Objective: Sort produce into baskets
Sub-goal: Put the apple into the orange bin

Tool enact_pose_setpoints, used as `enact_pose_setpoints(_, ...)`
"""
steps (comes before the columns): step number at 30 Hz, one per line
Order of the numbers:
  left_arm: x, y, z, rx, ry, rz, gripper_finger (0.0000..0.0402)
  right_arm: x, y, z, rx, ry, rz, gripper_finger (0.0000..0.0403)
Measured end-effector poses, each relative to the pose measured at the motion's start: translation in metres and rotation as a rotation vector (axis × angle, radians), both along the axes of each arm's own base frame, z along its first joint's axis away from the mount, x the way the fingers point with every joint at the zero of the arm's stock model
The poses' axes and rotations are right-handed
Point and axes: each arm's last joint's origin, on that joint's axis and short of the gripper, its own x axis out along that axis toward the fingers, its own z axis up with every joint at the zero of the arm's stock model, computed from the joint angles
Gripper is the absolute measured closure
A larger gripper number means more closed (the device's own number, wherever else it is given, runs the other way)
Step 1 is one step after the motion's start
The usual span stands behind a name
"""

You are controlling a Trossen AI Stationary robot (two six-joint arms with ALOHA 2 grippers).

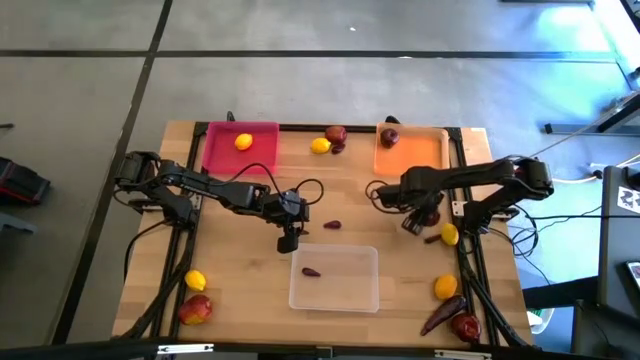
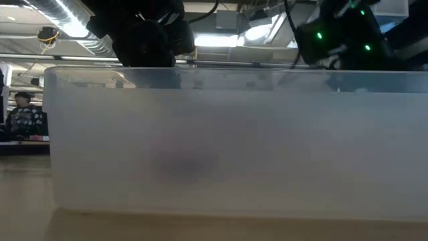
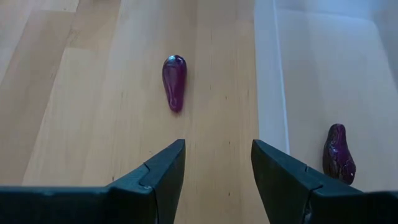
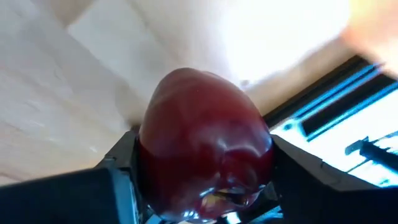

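The right gripper pinches a dark red fruit; the left gripper hangs spread, a purple pod just ahead.

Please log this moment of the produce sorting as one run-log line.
right gripper: holding dark red fruit | left gripper: open, empty, beside clear tray | purple pod: on table ahead

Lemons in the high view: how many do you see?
5 lemons: one in the pink tray, one between it and the orange tray, two by the table's right edge, one by its left edge. The right arm may hide others.
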Motion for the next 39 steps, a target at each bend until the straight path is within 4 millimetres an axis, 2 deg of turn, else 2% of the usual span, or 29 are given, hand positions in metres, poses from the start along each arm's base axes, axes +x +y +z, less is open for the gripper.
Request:
enact_pose_setpoints(7, 0.0, 0.0, 0.0, 0.001, 0.0, -0.002, 0.0222, 0.019, -0.01, 0.038, -0.128, -0.128, 0.06, 0.0186)
enact_pose_setpoints(13, 0.0, 0.0, 0.0, 0.004, 0.0, -0.005, 0.0222, 0.023, -0.034, 0.056, -0.203, -0.178, 0.051, 0.0186)
enact_pose_setpoints(32, 0.0, 0.0, 0.0, 0.034, -0.001, -0.039, 0.0222, 0.019, -0.139, 0.06, -0.356, -0.465, -0.084, 0.0185)
enact_pose_setpoints(39, 0.0, 0.0, 0.0, 0.033, -0.001, -0.037, 0.0222, 0.014, -0.165, 0.057, -0.355, -0.528, -0.134, 0.0185)
